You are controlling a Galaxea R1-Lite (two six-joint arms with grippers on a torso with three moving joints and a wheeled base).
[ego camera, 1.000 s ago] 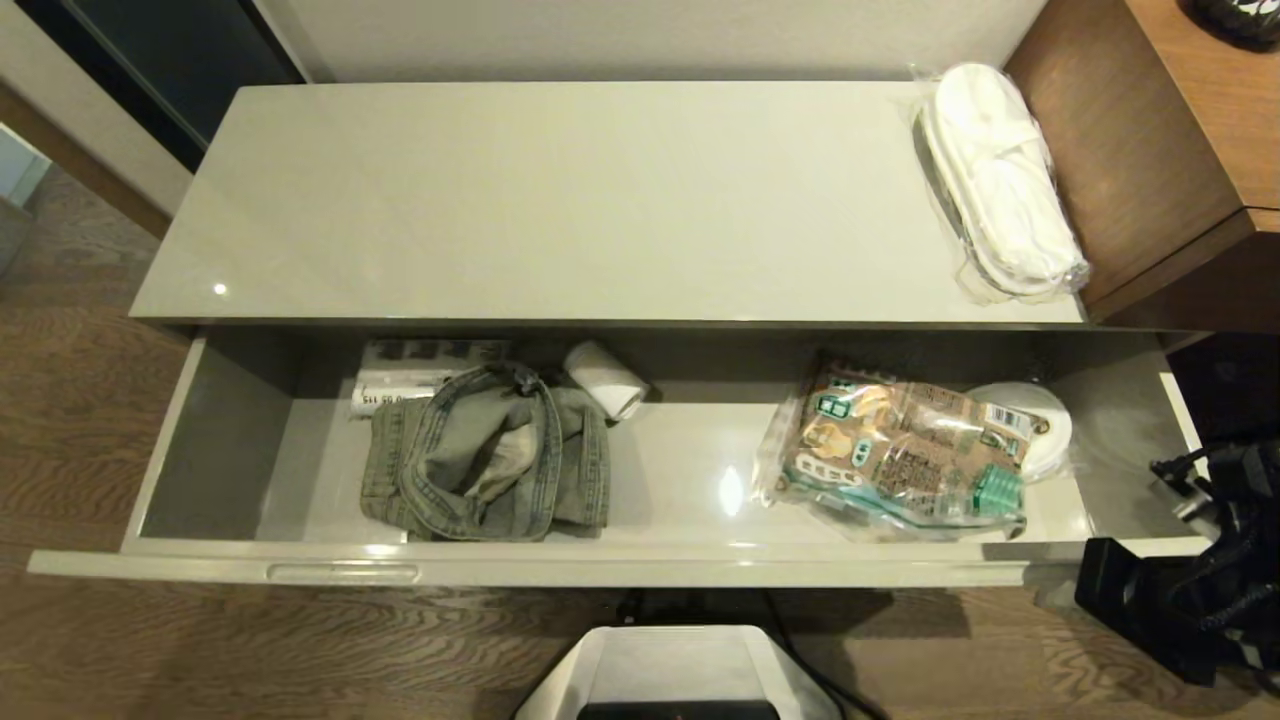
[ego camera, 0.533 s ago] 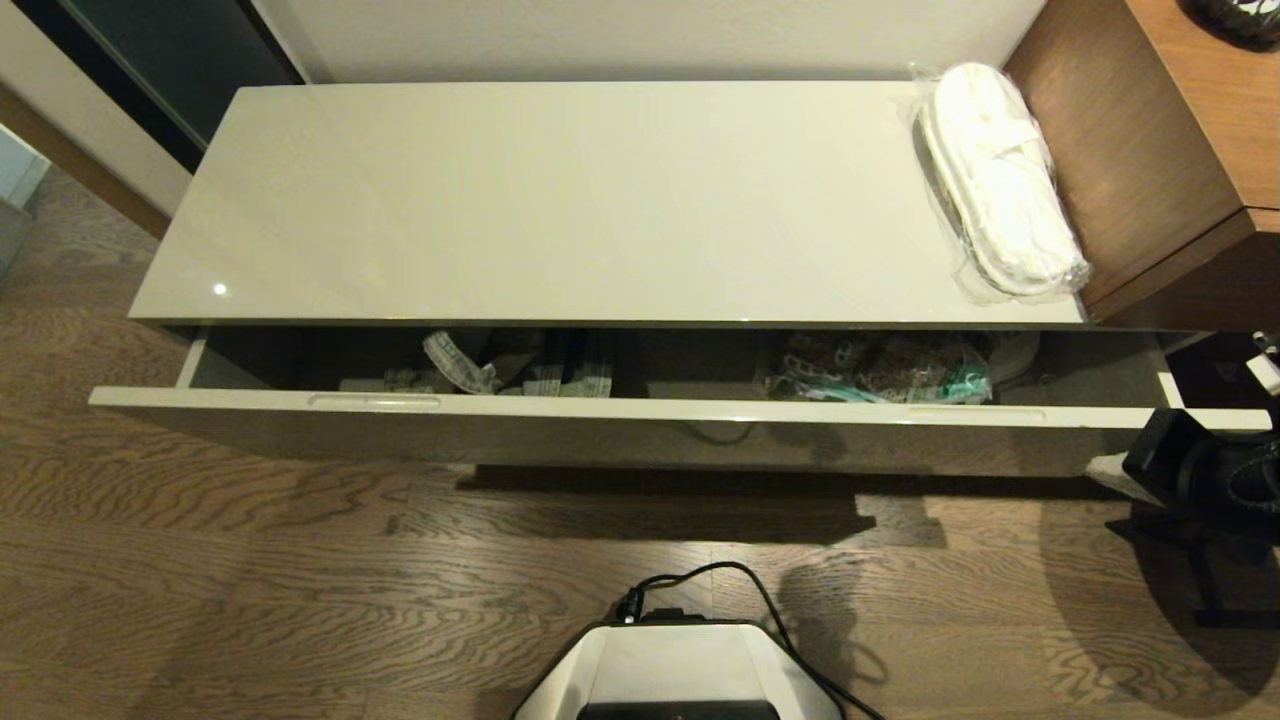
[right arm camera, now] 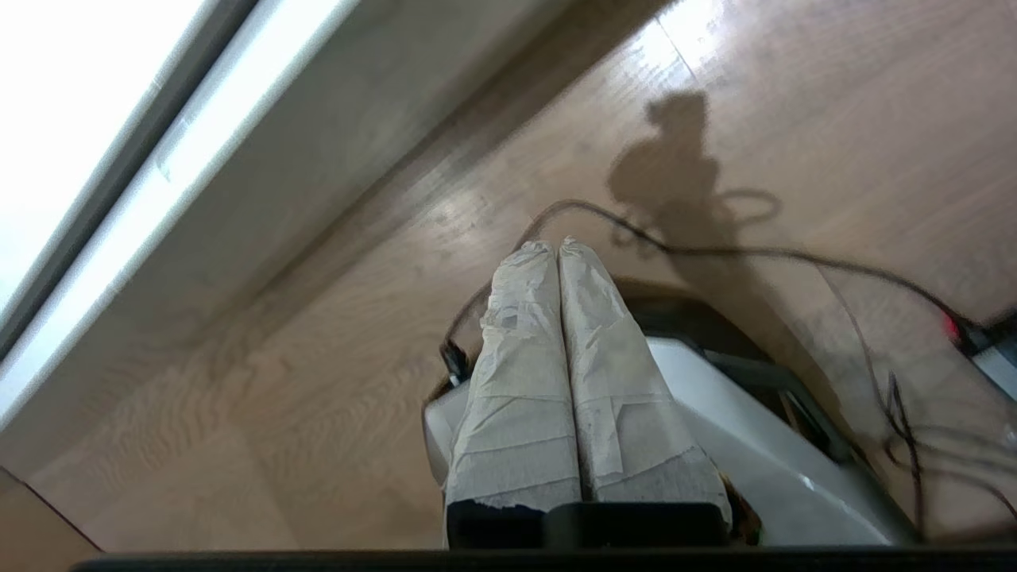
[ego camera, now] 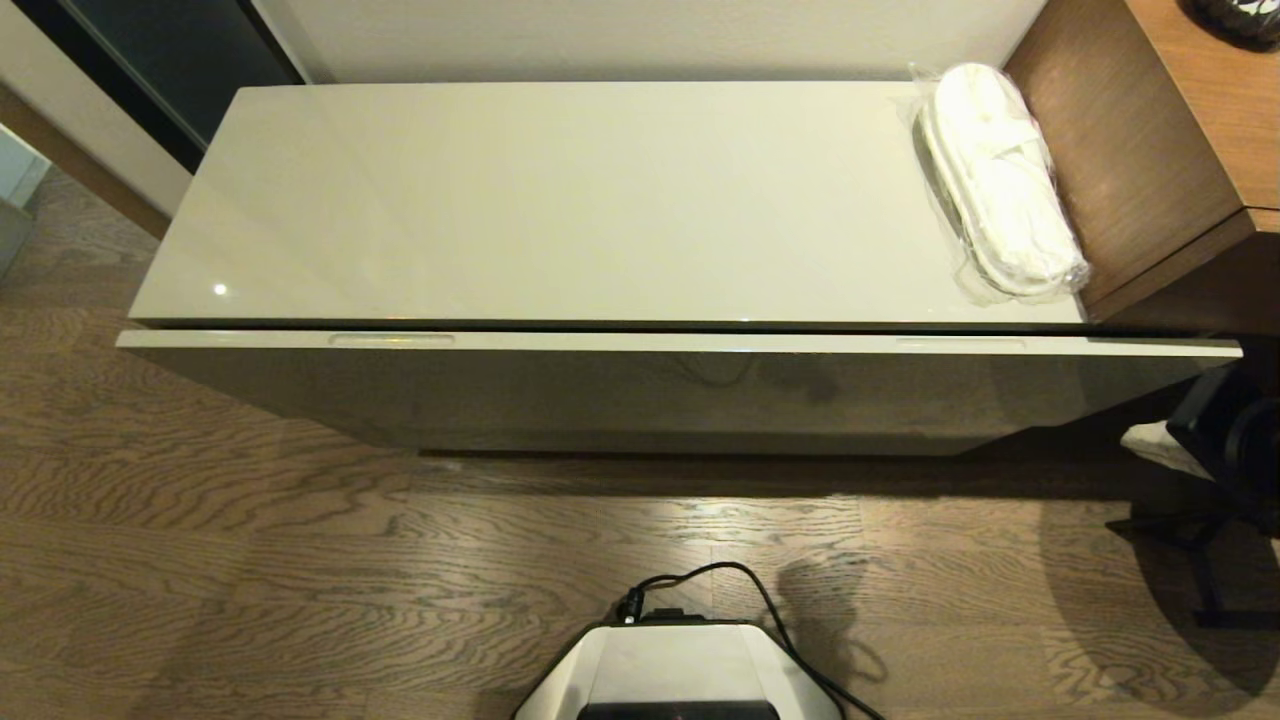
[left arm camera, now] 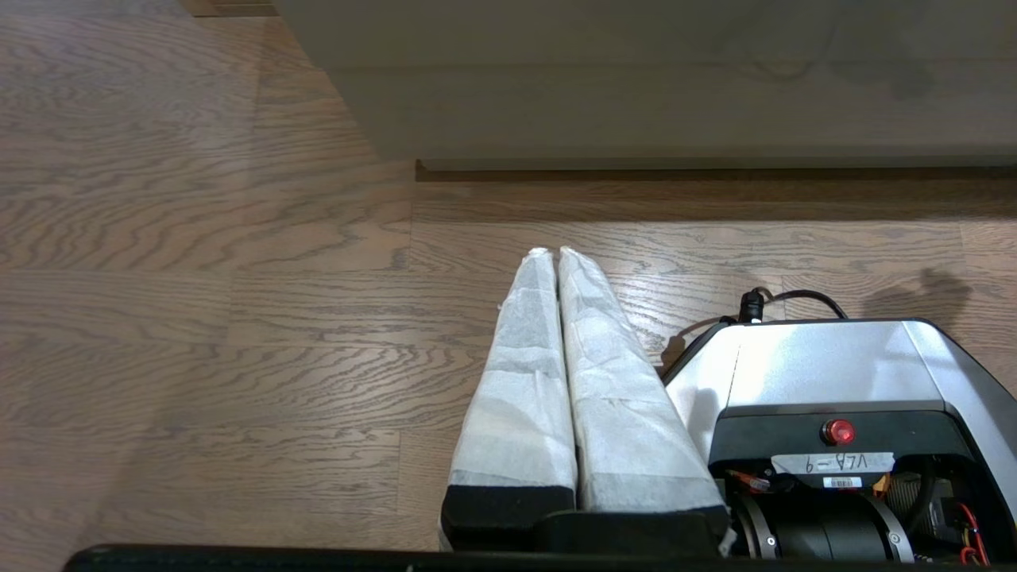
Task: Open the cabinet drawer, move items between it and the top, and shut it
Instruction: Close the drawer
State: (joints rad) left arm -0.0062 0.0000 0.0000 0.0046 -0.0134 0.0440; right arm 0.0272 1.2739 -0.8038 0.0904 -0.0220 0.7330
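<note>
Your cabinet drawer (ego camera: 680, 342) sits nearly flush; right tool (right arm camera: 558, 250), pinched empty, needs only a final nudge, left tool (left arm camera: 556, 256) likewise.

The cabinet drawer (ego camera: 680, 342) is pushed almost fully in, its pale glossy handleless front nearly flush beneath the top's front edge. The top (ego camera: 560, 200), a glossy pale beige slab, carries the plastic-wrapped white slippers (ego camera: 1000, 180), lying flat at its right end.
</note>
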